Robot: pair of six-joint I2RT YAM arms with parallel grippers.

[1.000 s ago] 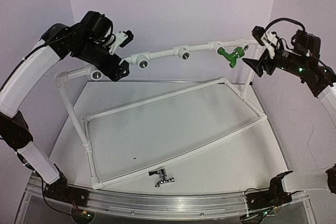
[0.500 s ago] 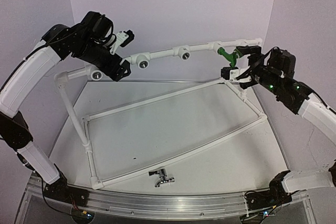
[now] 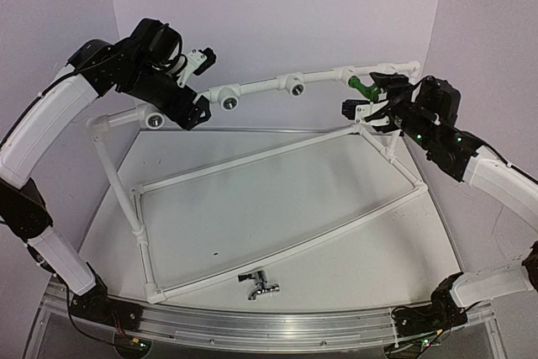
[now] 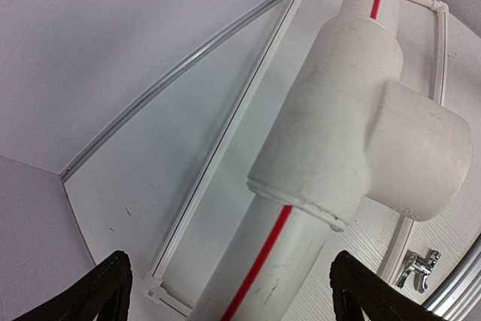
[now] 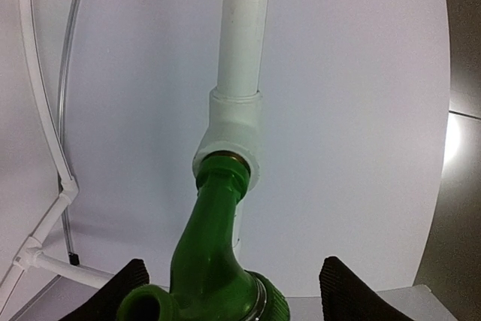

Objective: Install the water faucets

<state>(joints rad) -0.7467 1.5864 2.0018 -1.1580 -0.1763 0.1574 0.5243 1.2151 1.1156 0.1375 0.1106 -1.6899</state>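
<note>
Aloft, the right tool (image 5: 237,289), fingers (image 5: 347,289) spread wide, straddles the bright green plastic bent-spout faucet (image 5: 212,242) in a white socket (image 5: 233,137).

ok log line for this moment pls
left tool open over pipe beside tee | right tool open around green faucet in socket | chrome faucet loose on table
</note>
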